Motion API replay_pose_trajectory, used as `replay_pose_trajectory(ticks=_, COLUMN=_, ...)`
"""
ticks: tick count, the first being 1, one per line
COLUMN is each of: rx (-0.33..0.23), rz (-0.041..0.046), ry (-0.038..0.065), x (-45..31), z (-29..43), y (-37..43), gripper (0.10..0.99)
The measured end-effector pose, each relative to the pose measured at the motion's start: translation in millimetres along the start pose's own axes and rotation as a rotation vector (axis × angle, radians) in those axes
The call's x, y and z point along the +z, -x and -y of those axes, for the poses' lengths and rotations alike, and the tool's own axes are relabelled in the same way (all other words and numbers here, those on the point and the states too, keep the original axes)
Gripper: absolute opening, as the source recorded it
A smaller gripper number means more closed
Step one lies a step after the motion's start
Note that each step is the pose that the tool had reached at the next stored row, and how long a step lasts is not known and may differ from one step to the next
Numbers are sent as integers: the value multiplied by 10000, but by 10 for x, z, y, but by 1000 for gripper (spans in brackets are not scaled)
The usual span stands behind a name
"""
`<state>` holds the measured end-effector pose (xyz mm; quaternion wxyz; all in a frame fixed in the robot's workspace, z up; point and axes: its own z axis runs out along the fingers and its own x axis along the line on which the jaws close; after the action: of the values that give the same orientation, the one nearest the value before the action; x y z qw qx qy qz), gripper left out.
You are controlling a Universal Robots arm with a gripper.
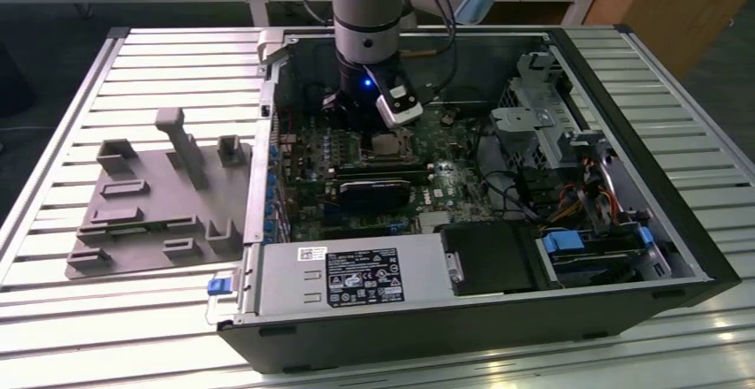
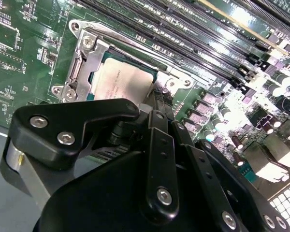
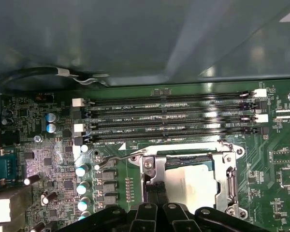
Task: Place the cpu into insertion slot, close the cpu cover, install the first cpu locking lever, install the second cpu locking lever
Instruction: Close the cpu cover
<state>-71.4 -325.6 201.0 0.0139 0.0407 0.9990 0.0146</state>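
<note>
— Seating first: where does the cpu (image 3: 191,181) lie?
— Flat in the insertion slot (image 3: 210,164). Its pale top shows through the window of the cpu cover (image 3: 230,180), which looks folded down around it. A thin wire locking lever (image 3: 111,158) beside the socket seems not yet hooked, though I can't be sure.
— And the hand (image 3: 154,194)?
— Clenched, tips together with nothing between them, at the side of the cover frame, beside the cpu. Whether it touches, I cannot tell.
— How to do this step well?
— My judgement: press straight down on frame or lever, never on the cpu. Stay off the memory slots (image 3: 169,121) on the motherboard (image 3: 275,193), and go slowly so the lever catches.
</note>
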Motion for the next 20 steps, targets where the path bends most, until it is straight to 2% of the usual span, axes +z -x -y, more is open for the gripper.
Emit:
replay_pose_trajectory(ticks=4, rx=0, rz=-1, ry=26, x=2, z=0, y=0, gripper=106)
replay_pose_trajectory(ticks=6, rx=7, rz=-15, ry=221, x=1, z=-1, y=0, gripper=106)
replay_pose_trajectory(ticks=8, rx=9, rz=-20, ry=319, x=-5, z=-2, y=1, gripper=106)
replay_pose_trajectory(ticks=12, rx=11, rz=-28, ry=391, x=-24, z=-1, y=1, gripper=106)
replay_pose_trajectory(ticks=16, rx=13, rz=-31, ry=421, x=-54, z=-2, y=2, gripper=106)
replay_pose_trajectory(ticks=18, rx=13, rz=-37, ry=508, x=-53, z=-2, y=2, gripper=106)
replay_pose_trajectory(ticks=20, rx=19, rz=-50, ry=650, x=-54, z=-2, y=2, gripper=106)
